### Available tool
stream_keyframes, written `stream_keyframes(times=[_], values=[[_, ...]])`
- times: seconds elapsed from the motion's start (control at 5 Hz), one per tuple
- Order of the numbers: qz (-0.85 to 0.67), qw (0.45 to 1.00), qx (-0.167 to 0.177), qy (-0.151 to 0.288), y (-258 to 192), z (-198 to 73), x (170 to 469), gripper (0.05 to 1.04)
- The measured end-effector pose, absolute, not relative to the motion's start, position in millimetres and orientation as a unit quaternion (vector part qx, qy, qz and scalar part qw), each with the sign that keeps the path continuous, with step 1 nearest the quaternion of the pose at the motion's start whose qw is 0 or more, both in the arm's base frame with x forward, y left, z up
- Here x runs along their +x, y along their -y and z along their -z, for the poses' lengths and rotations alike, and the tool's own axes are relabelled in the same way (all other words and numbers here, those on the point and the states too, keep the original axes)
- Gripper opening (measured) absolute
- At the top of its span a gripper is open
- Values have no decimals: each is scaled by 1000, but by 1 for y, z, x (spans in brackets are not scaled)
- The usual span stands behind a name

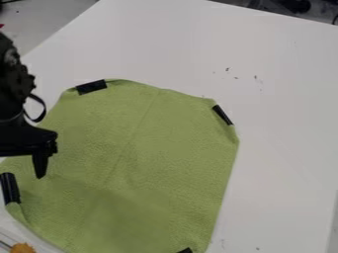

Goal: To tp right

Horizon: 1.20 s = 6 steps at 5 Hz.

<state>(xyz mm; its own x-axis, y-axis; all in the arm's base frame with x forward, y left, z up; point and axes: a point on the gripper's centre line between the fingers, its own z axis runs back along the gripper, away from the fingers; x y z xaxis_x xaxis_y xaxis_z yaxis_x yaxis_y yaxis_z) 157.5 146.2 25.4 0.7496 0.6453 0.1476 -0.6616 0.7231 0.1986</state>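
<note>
While the big green cloth [145, 148] is spread on the white table [284, 123] in the camera view, its left side is partly covered by the black gripper [41, 170]. The gripper is pointed down, and whether it is open or closed cannot be told. The cloth is placed from the left to the middle and down to the bottom edge. Black strips [91, 87] can be seen at its upper left, upper right, lower left and bottom. An orange thing [23, 248] can be seen in the bottom left corner
</note>
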Motion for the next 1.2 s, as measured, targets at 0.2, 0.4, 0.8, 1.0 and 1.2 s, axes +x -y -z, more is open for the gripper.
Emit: stream_keyframes(times=[0.2, 0.4, 0.8, 1.0, 1.2], values=[[-367, 920, 134, 39, -159, -25, 148, 1000], [-370, 920, 121, 45, -168, -9, 147, 944], [-362, 924, 102, 68, -179, -3, 162, 438], [-349, 930, 106, 56, -179, -5, 167, 233], [-339, 933, 120, 25, -176, -7, 166, 90]])
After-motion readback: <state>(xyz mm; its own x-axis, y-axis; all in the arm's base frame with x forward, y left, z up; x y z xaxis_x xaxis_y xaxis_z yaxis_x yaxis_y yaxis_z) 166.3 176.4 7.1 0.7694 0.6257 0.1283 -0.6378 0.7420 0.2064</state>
